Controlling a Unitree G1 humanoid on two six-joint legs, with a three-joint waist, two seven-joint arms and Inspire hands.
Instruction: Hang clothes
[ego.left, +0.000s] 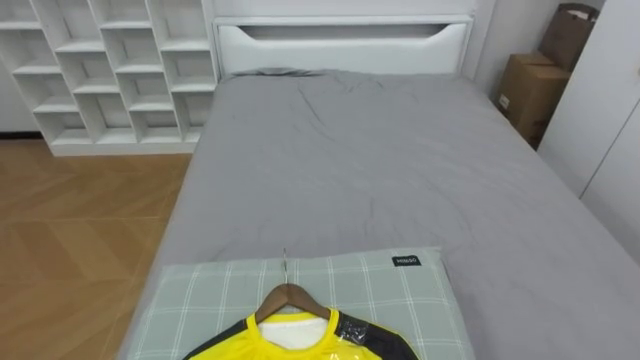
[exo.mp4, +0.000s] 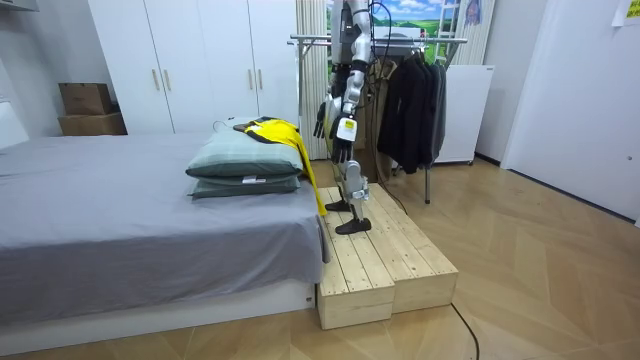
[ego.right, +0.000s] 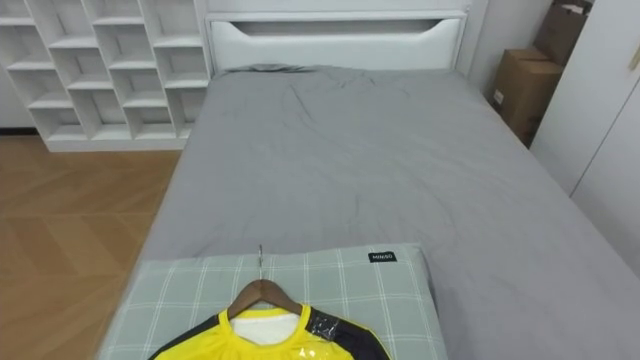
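Left hand (exo.mp4: 343, 136): hanging low at the near side of the robot, clear of the clothing; it is fully open. Right hand (exo.mp4: 321, 118): a little forward, toward the bed, also touching nothing, equally open. The robot stands upright on a wooden platform (exo.mp4: 385, 262) butted against the foot of the bed (ego.left: 380, 170), facing along it. Just before it, a yellow shirt (ego.left: 262, 345) with dark shoulders lies on a wooden hanger (ego.left: 290, 297), the metal hook pointing toward the white headboard (ego.left: 345, 45). The shirt rests on a pale green checked pillow (ego.left: 210, 290), which the room view shows stacked on a second, greyer pillow (exo.mp4: 240, 187); the shirt's lower part drapes over the foot edge of the bed. Behind the robot stands a clothes rack (exo.mp4: 425, 41) carrying dark garments (exo.mp4: 410, 100). White wardrobe (exo.mp4: 200, 60) along the far wall; cardboard boxes (ego.left: 530, 90) beside the headboard on the robot's right; white shelf unit (ego.left: 110, 70) on its left.
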